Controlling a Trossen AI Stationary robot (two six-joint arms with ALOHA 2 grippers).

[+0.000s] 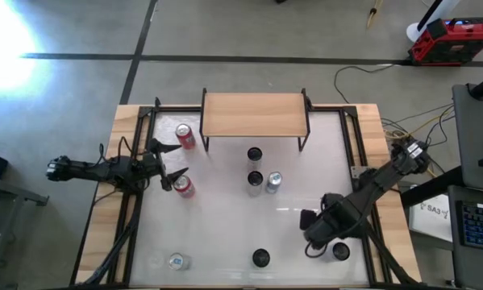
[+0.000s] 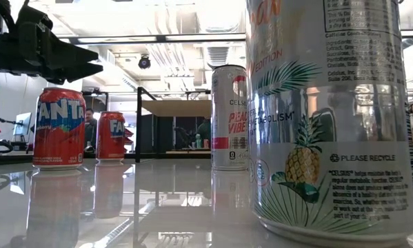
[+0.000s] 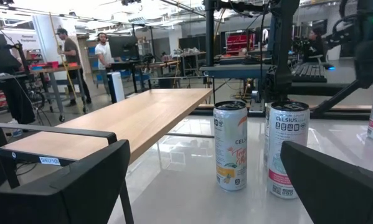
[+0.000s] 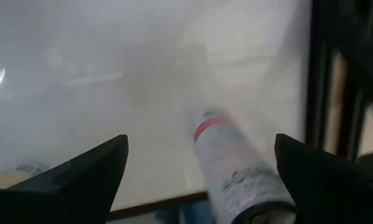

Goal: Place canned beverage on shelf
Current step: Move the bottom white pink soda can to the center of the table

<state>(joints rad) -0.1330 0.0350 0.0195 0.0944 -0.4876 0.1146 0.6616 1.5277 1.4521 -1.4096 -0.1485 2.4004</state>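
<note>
Evidently still at pickup: right gripper (image 1: 331, 242), jaws spread, hovers over the five-o'clock can (image 1: 340, 251); next, close and carry it to the twelve-o'clock shelf (image 1: 254, 114).

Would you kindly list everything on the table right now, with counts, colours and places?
shelf: one, tan wooden top on black legs, back centre of the table, nothing on it.
Fanta cans: two, red, standing at left, one by the shelf's left end, one nearer the front.
middle cans: three, light and dark-topped, clustered in front of the shelf.
front cans: two along the front edge, the second towards the left.
right-hand can: one, white with a red band, under the right arm.
left gripper: open, between the Fanta cans.
right gripper: open above the right-hand can.
</note>
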